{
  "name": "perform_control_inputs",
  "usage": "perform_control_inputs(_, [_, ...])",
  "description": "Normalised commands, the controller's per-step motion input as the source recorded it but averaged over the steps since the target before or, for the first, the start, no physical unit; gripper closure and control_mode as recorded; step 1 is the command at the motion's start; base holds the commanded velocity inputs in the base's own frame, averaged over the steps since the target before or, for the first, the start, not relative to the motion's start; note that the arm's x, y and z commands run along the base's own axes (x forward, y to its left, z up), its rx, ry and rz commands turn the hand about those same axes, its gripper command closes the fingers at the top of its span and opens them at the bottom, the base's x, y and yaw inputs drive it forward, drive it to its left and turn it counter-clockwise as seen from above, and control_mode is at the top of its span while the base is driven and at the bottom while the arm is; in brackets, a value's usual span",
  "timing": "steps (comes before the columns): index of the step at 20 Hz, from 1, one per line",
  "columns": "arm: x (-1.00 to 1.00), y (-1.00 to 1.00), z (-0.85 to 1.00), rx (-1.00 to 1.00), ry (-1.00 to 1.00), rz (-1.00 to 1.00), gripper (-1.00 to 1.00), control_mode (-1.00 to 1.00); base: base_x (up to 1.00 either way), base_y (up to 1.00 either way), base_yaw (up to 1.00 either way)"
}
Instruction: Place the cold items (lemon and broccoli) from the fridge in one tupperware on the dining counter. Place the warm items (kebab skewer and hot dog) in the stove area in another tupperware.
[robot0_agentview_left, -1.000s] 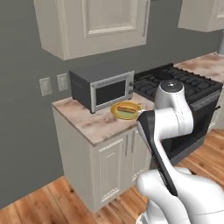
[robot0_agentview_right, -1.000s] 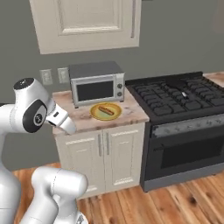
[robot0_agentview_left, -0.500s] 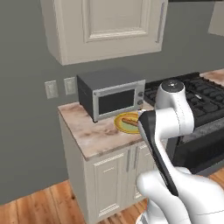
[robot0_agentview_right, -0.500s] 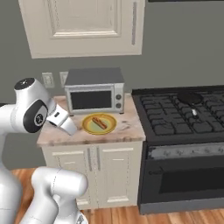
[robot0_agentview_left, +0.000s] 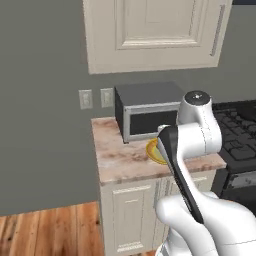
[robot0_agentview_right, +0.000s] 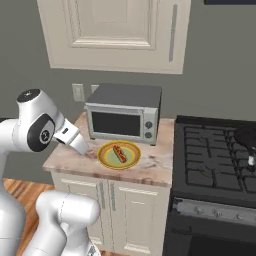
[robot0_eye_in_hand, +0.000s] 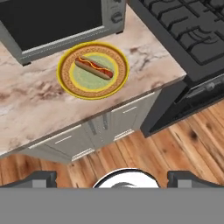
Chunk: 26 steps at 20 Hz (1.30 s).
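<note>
A hot dog (robot0_eye_in_hand: 93, 67) lies on a yellow plate (robot0_eye_in_hand: 69, 82) on the marble counter, in front of a grey microwave (robot0_eye_in_hand: 52, 19). From the right base view the hot dog (robot0_agentview_right: 119, 152) and its plate (robot0_agentview_right: 107, 159) sit between the microwave (robot0_agentview_right: 125, 116) and the counter's front edge. My gripper (robot0_eye_in_hand: 114, 178) hangs above and in front of the counter, open, its fingertips (robot0_eye_in_hand: 42, 177) wide apart with nothing between them. My arm hides most of the plate (robot0_agentview_left: 152, 151) in the left base view. The kebab skewer, lemon, broccoli, fridge, both tupperware containers and the dining counter are out of view.
A black stove (robot0_agentview_right: 215, 155) adjoins the counter on the right, with a dark pan (robot0_agentview_right: 247, 135) at its far edge. White upper cabinets (robot0_agentview_right: 115, 32) hang over the microwave. Cabinet doors (robot0_eye_in_hand: 94, 131) and wood floor (robot0_eye_in_hand: 175, 144) lie below the counter edge.
The whole picture has shifted in both base views, so the camera has moved. The counter, microwave and plate now stand nearer and more face-on. The gripper stays open.
</note>
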Motion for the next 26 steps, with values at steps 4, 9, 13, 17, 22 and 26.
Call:
perform_control_inputs(4, [0.00,0.00,0.00,0.00,0.00,0.00,-1.00,1.00,0.28,-0.53,0.41])
perform_control_inputs(9, [0.00,0.00,0.00,0.00,0.00,0.00,-1.00,1.00,0.35,-0.52,0.39])
perform_control_inputs(13, [0.38,-0.31,-0.22,0.02,0.06,0.28,-1.00,-1.00,0.12,-0.11,0.09])
perform_control_inputs(17, [0.57,-0.24,-0.59,0.00,0.18,0.36,-1.00,-1.00,0.00,0.00,0.00])
perform_control_inputs(22, [0.29,-0.11,-0.50,-0.05,0.15,0.24,-1.00,-1.00,0.00,0.00,0.00])
perform_control_inputs(26, [0.00,-0.01,-0.21,-0.04,0.02,-0.01,-1.00,-1.00,0.00,0.00,0.00])
